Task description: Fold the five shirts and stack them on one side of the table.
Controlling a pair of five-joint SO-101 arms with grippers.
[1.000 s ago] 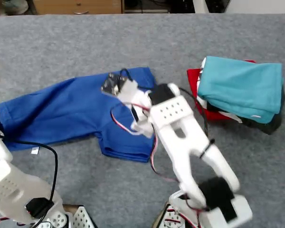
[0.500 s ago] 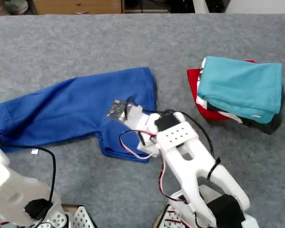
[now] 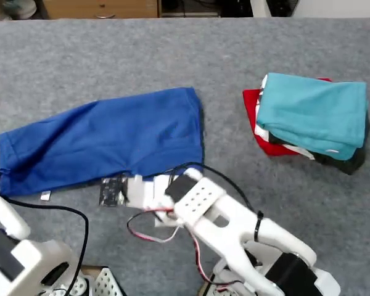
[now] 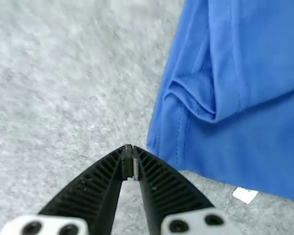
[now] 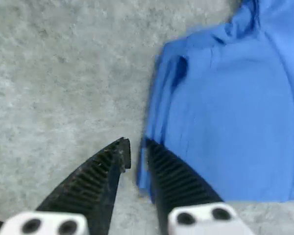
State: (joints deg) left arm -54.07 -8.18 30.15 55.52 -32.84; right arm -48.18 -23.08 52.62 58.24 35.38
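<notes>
The blue shirt (image 3: 111, 139) lies stretched out left of centre on the grey tabletop (image 3: 246, 55). The stack of folded shirts (image 3: 311, 117) (teal on top, red and dark ones beneath) sits well apart at the right. The right tool (image 5: 136, 154) is at the shirt's near edge, released, its jaws a narrow slit apart with the hem just beside one jaw. The left tool (image 4: 128, 164) is clenched on nothing, tips touching, over bare tabletop just beside the shirt's left end.
</notes>
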